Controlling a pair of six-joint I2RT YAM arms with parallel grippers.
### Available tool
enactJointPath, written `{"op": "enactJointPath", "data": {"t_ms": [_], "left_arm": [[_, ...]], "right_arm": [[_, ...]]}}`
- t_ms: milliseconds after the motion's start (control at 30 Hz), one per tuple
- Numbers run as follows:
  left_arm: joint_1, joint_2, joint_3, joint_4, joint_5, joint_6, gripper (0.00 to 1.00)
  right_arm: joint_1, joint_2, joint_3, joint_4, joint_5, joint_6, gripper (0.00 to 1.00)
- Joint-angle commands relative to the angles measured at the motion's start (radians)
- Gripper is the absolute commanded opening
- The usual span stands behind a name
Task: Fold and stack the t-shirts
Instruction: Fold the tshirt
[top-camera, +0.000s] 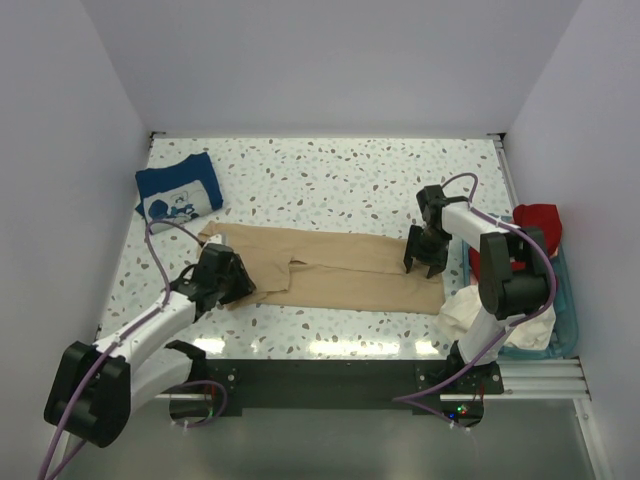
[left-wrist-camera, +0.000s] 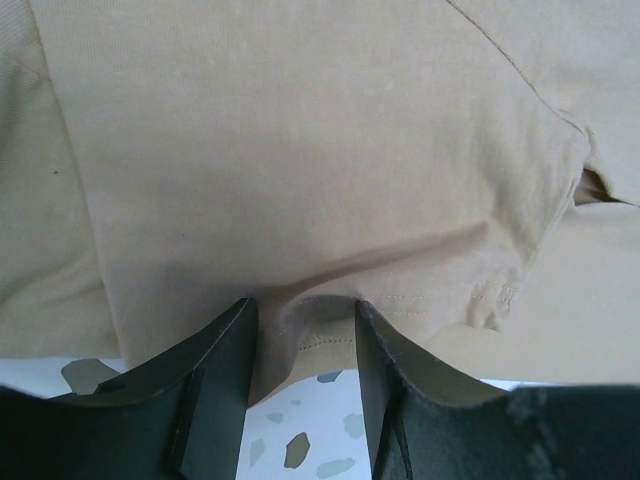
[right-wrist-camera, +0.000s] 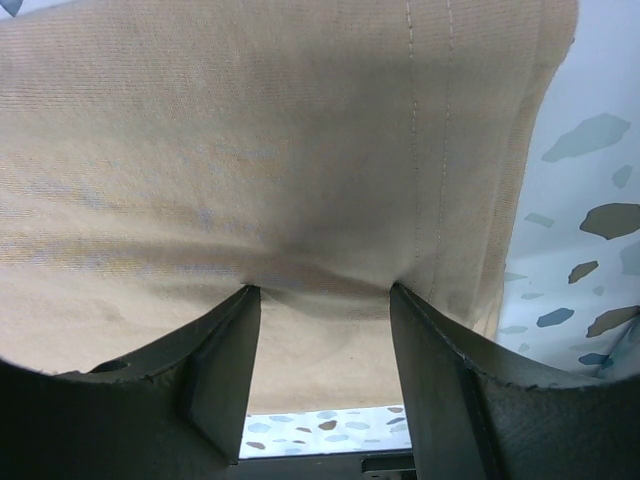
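4 shirts in view. Plain tan-beige soft knit t-shirt (top-camera: 340, 268) lies as a long flat band across mid speckled stone-look counter (top-camera: 330, 170). Left claw (left-wrist-camera: 305, 315) is part open over a stitched edge at the band's 8 o'clock end. Right claw (right-wrist-camera: 322, 295) is part open over the 3 o'clock end, and the cloth puckers at both. Folded navy blue t-shirt with white print (top-camera: 178, 190) sits at 10 o'clock. Teal plastic basket (top-camera: 570, 300) at 4 o'clock holds 1 red t-shirt (top-camera: 535, 222) and 1 crumpled cream-white t-shirt (top-camera: 470, 310) spilling over its rim.
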Motion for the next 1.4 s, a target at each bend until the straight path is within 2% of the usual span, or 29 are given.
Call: {"op": "enactJointPath", "data": {"t_ms": [0, 400, 533, 667, 733, 900, 1100, 1367], "left_arm": [[-0.002, -0.022, -0.009, 0.028, 0.027, -0.027, 0.49], [-0.009, -0.125, -0.067, 0.054, 0.136, -0.053, 0.49], [0.014, -0.139, -0.014, 0.020, 0.121, -0.044, 0.51], [0.101, -0.045, 0.120, -0.013, 0.084, 0.055, 0.53], [0.182, 0.005, 0.213, -0.019, 0.041, 0.146, 0.53], [0.322, 0.192, 0.376, 0.055, -0.042, 0.313, 0.51], [0.403, 0.436, 0.562, 0.099, -0.074, 0.408, 0.45], [0.426, 0.625, 0.606, 0.143, -0.024, 0.418, 0.40]], "right_arm": [[0.002, -0.004, 0.020, -0.006, 0.005, -0.009, 0.58], [0.002, 0.003, 0.018, 0.002, 0.006, -0.002, 0.58], [0.004, 0.006, 0.024, -0.002, 0.005, -0.002, 0.58], [0.002, 0.000, 0.037, -0.015, 0.011, -0.009, 0.58], [0.004, -0.006, 0.041, -0.021, 0.008, -0.010, 0.58], [0.001, -0.011, 0.046, -0.016, 0.006, -0.001, 0.58], [0.001, -0.018, 0.032, -0.015, 0.024, 0.005, 0.58], [0.001, -0.012, 0.035, -0.021, 0.044, 0.013, 0.58]]}}
